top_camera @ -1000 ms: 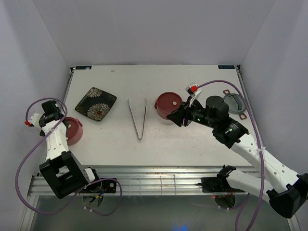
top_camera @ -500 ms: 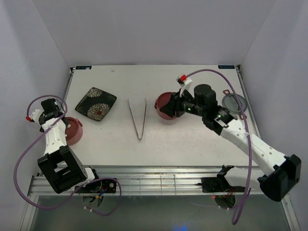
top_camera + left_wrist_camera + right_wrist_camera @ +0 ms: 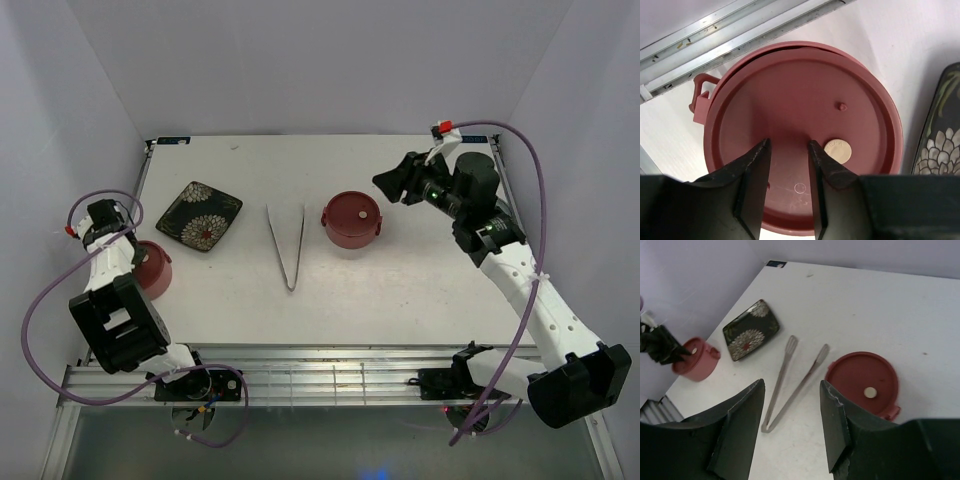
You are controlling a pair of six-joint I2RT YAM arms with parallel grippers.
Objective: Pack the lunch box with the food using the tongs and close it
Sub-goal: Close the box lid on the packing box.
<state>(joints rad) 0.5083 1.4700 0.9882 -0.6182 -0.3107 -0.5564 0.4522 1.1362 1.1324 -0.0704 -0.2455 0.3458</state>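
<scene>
White table (image 3: 400, 290), left arm (image 3: 108, 275) over lidded tier (image 3: 800, 100), right arm (image 3: 510, 270) raised, both jaws parted.

White arms (image 3: 520, 290); black joints (image 3: 470, 185); purple cables (image 3: 27, 340)

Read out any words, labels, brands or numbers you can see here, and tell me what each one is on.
No text here can be read.
The cream sticker on the lunch box lid: faint marks, too blurred to read.
The dark labels at the far corners of the table: too small to read.
</scene>
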